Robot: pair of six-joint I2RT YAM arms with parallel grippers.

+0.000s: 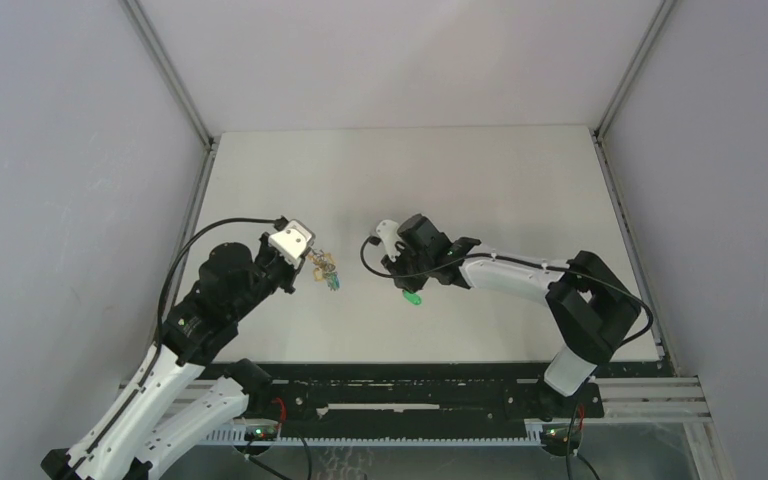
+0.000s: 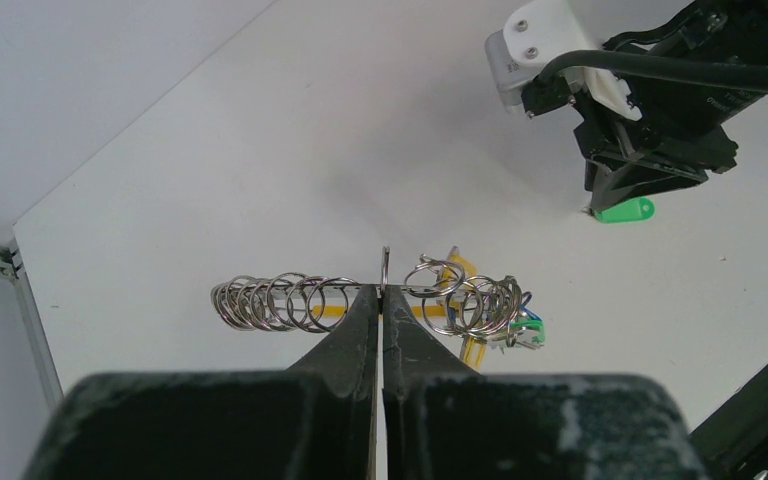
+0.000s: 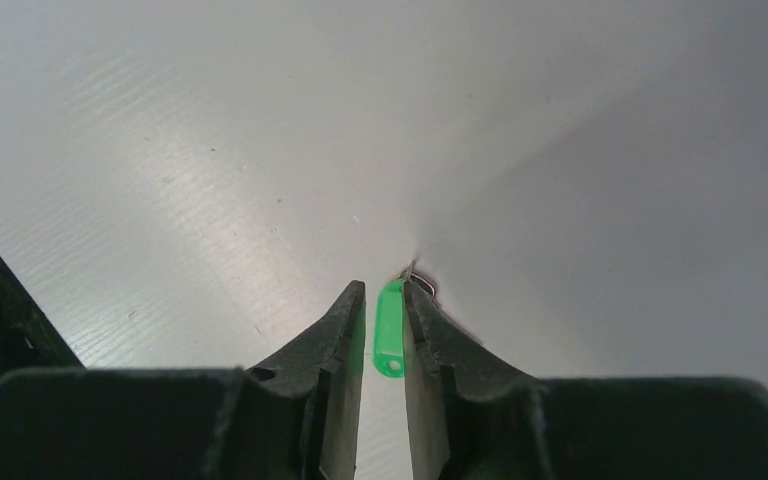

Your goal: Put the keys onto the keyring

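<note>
The left gripper (image 2: 384,293) is pressed together, its tips pinching a thin wire of the keyring (image 2: 280,301). The silvery coils stretch out to both sides of the tips. On the right side they bunch together with the yellow-orange band (image 2: 458,266) and a small blue key (image 2: 528,324). The right gripper (image 3: 383,292) points down at the white table (image 3: 210,150), well apart from the keyring. Its jaws stand a little apart above the green key (image 3: 388,335). They do not yet press on its plastic head. The head lies below the fingertips, on the table
</note>
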